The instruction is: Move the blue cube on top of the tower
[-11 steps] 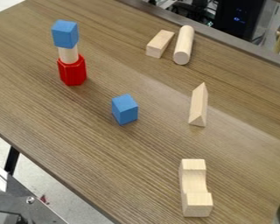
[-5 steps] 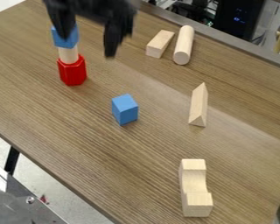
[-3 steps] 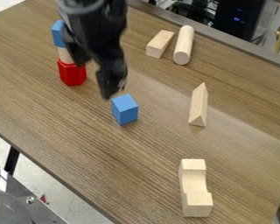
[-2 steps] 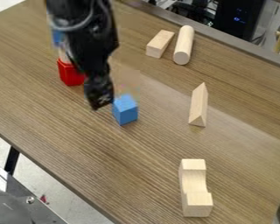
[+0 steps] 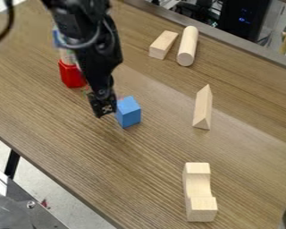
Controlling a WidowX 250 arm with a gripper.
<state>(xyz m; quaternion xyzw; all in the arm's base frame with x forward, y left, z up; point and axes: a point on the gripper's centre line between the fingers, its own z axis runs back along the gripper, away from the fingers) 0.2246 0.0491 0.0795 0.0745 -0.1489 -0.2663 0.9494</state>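
Observation:
The black gripper (image 5: 103, 106) hangs down from the upper left, its lower end right against or just in front of the left side of the loose blue cube (image 5: 128, 112). That cube rests on the table, its top and right part in plain sight. Behind the arm, to the upper left, stands the tower: a red hexagonal block (image 5: 71, 75) at the bottom, a pale wooden piece (image 5: 65, 55) above it, and a blue cube (image 5: 56, 38) on top, mostly hidden by the arm.
A pale rectangular block (image 5: 162, 44) and a cylinder (image 5: 187, 46) lie near the table's far edge. A triangular wooden piece (image 5: 203, 108) is right of the loose cube. Nearer the front sits a notched wooden block (image 5: 199, 192). The wooden table (image 5: 109, 165) slants across.
The arm has come into view from the top and moved down, past the front of the tower, to the loose cube's left side. The cube and the tower have not visibly moved.

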